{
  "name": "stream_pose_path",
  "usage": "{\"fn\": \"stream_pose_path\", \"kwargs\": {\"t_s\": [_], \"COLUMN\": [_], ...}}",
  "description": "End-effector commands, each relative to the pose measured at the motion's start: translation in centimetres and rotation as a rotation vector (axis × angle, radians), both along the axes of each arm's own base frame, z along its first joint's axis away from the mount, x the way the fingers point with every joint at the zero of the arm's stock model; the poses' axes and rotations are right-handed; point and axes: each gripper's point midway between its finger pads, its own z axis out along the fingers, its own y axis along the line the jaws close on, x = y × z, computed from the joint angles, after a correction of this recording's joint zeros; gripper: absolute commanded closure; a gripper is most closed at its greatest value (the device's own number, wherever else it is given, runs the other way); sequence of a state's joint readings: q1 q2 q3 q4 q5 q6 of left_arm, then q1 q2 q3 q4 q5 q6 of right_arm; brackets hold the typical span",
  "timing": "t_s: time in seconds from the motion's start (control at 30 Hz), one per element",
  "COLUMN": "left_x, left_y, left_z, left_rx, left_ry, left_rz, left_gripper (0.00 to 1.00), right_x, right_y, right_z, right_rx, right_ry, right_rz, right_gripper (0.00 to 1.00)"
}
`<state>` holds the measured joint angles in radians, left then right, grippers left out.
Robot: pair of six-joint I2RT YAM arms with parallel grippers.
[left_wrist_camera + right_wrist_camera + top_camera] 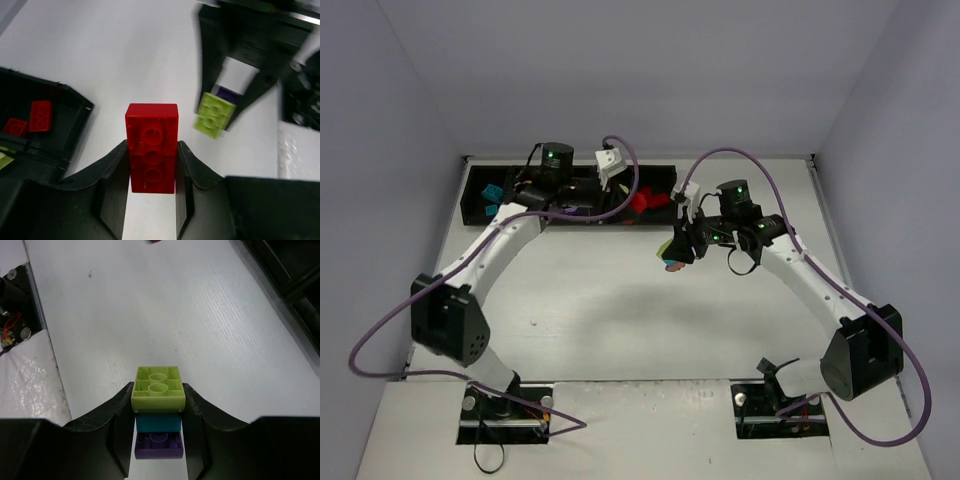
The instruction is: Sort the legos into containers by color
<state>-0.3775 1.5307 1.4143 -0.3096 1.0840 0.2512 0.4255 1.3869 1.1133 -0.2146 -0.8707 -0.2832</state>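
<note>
A red lego (151, 122) is clamped between the fingers of my left gripper (152, 150), which is shut on it and hovers above the right end of the container row. In the top view this gripper (638, 201) sits by the row's right end. My right gripper (158, 390) is shut on a stack of three legos: lime (158, 385), teal (158, 423) and purple (158, 446). That stack (670, 255) hangs over the table in front of the row. Its lime lego (214, 114) also shows in the left wrist view.
The nearest bin (60, 145) holds two red bricks (40, 115). Teal bricks (492, 191) lie in the leftmost bin. The container row's edge (295, 275) runs along the right wrist view's upper right. Grey walls close in the table on three sides.
</note>
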Motion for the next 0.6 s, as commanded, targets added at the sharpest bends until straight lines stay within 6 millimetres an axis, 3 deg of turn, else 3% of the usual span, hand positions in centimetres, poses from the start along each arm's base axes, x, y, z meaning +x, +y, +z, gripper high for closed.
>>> {"fn": "stream_pose_path", "kwargs": {"t_s": [0.0, 0.07, 0.13, 0.17, 0.2, 0.23, 0.27, 0.3, 0.33, 0.37, 0.5, 0.53, 0.57], "left_x": [7.7, 11.5, 13.4, 15.1, 15.9, 16.8, 17.9, 18.4, 19.2, 20.0, 21.8, 22.3, 22.7], "left_y": [-1.2, -1.9, -2.6, -2.9, -3.2, -3.7, -4.1, -4.3, -4.7, -5.2, -6.1, -6.3, -6.4], "left_z": [2.8, 2.0, 1.5, -0.3, -0.6, 0.4, -1.8, -2.7, -1.7, -3.9, -5.2, -6.2, -5.7], "left_rx": [-0.067, -0.051, -0.039, -0.015, -0.018, -0.035, -0.011, 0.014, 0.008, 0.044, 0.061, 0.067, 0.055], "left_ry": [-0.022, -0.005, -0.014, 0.002, 0.008, -0.011, 0.021, 0.031, 0.006, 0.018, 0.016, 0.03, 0.028], "left_rz": [0.251, 0.364, 0.41, 0.449, 0.466, 0.47, 0.474, 0.481, 0.481, 0.475, 0.5, 0.509, 0.519], "left_gripper": [1.0, 1.0, 1.0, 1.0, 0.99, 0.95, 0.92, 0.9, 0.87, 0.86, 0.78, 0.74, 0.61], "right_x": [2.2, 2.6, 2.8, 2.7, 2.7, 2.6, 2.6, 2.5, 2.5, 2.5, 2.4, 2.5, 2.5], "right_y": [-1.7, -2.1, -2.2, -2.2, -2.1, -2.1, -2.1, -2.0, -2.0, -2.0, -1.8, -1.8, -1.9], "right_z": [2.2, 2.1, 1.9, 2.1, 2.3, 2.1, 2.2, 2.3, 2.3, 2.2, 2.1, 2.0, 1.9], "right_rx": [0.015, 0.021, 0.024, 0.032, 0.043, 0.043, 0.048, 0.054, 0.056, 0.055, 0.062, 0.06, 0.058], "right_ry": [-0.078, -0.067, -0.058, -0.057, -0.057, -0.048, -0.049, -0.051, -0.051, -0.045, -0.031, -0.025, -0.023], "right_rz": [-0.149, -0.191, -0.22, -0.223, -0.227, -0.228, -0.227, -0.226, -0.225, -0.225, -0.223, -0.225, -0.229], "right_gripper": [1.0, 1.0, 1.0, 1.0, 1.0, 1.0, 1.0, 1.0, 1.0, 1.0, 1.0, 1.0, 1.0]}}
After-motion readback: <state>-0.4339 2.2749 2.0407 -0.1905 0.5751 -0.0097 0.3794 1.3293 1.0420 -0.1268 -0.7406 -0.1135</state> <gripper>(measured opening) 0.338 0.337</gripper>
